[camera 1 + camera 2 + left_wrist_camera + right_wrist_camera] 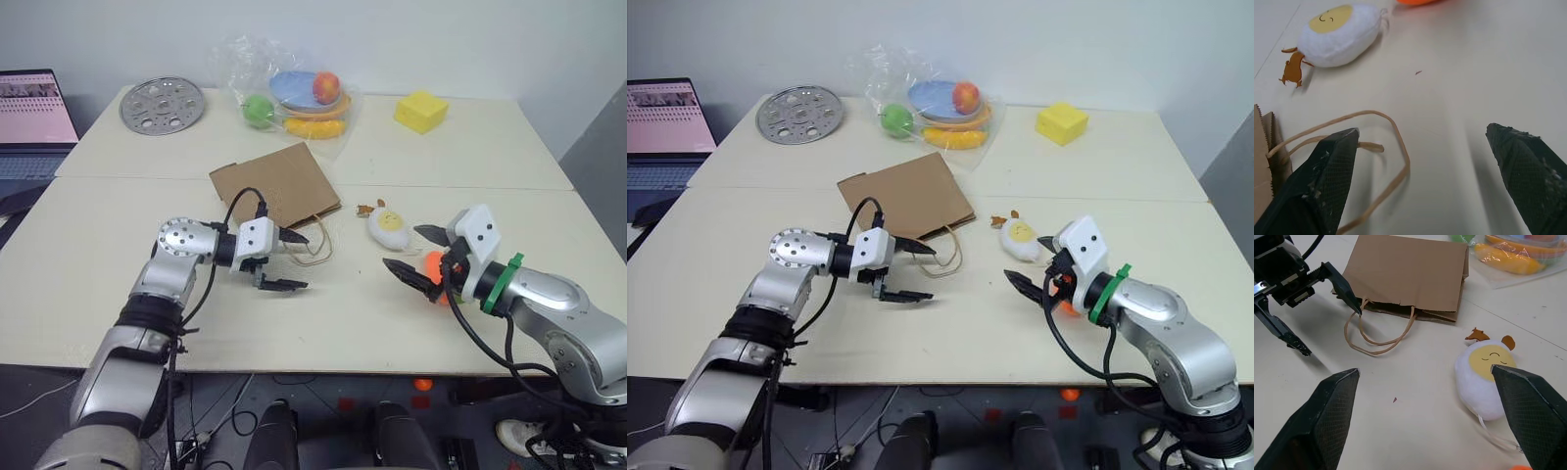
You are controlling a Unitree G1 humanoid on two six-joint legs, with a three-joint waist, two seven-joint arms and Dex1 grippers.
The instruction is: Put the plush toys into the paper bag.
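brown paper bag (278, 186), white egg toy (388, 227) with yellow centre, orange toy (434, 265)

The orange plush toy (434, 266) is mostly tucked behind the right gripper (416, 253), the laptop (32, 122) at far left gets chopped by the frame edge, and the bagged fruit (294, 98) is kinda hazy through the plastic.
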